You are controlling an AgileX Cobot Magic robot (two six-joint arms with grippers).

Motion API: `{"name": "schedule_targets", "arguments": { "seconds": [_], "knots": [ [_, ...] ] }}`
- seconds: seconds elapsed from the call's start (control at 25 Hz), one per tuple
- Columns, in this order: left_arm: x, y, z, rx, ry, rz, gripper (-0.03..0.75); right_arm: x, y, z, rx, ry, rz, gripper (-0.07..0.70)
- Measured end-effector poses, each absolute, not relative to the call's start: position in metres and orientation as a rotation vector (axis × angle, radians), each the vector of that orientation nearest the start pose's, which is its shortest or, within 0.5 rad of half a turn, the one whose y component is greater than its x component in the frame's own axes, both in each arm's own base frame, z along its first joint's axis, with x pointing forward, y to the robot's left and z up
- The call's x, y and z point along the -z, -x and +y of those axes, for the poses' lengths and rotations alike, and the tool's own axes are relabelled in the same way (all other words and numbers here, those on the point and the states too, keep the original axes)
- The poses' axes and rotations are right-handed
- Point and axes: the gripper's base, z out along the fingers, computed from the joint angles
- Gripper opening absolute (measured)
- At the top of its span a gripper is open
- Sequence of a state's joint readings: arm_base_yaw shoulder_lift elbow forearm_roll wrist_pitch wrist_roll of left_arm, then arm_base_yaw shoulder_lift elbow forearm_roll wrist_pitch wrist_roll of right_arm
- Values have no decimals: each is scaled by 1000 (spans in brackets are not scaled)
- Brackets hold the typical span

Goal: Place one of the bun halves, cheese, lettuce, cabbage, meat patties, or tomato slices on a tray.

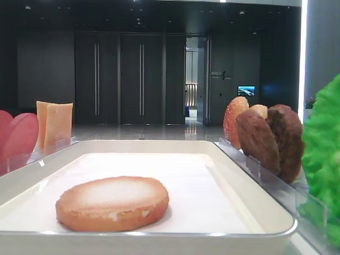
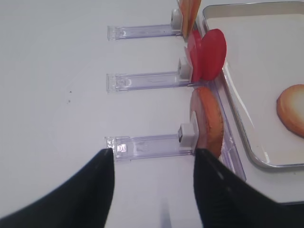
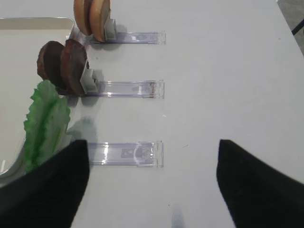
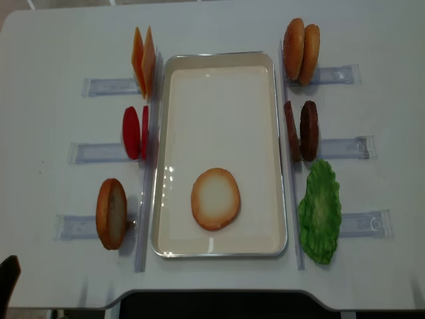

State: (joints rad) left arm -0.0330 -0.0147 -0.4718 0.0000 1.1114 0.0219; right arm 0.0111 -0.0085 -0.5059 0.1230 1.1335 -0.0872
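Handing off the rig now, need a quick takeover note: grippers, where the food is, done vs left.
Left gripper: open, empty, over the table beside the rack holding one upright bun half.
Right gripper: open, empty, over the table beside the clear rack next to the lettuce.
Tray: one bun half lying flat, pale face up, near the front end.
Still racked left of the tray: cheese, tomato slices, one bun half. Right of the tray: two bun halves, meat patties, lettuce.
Done: one bun half on the tray, so the placement looks complete.
Left: nothing obvious; no cabbage visible.
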Motion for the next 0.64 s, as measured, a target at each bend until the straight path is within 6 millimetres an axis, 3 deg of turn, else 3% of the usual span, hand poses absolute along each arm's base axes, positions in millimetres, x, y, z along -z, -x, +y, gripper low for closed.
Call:
{"name": "schedule_targets", "arguments": {
  "seconds": [0.64],
  "knots": [
    [-265,6,0,7,-58,2108,409,-274,11,10,-103,115,2095,529]
  ]
}}
